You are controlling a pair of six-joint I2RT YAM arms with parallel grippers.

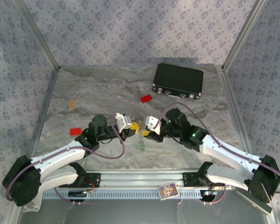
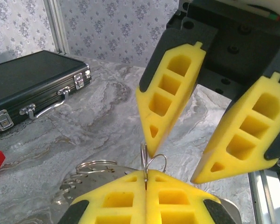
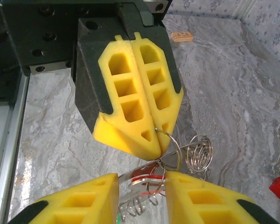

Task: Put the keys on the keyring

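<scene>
Closed yellow fingers of the left hand [image 2: 146, 179] pinch the keyring [image 2: 143, 158], its thin hoop standing upright just ahead. Facing it, the right hand [image 2: 176, 165] is open, straddling the hoop, with the green key [image 1: 142, 147] just beneath both.

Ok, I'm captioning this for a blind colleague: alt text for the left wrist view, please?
The left pincer, shut, pinches a thin metal keyring; the right pincer faces it, open. A black latched case lies on the marbled table behind.
</scene>
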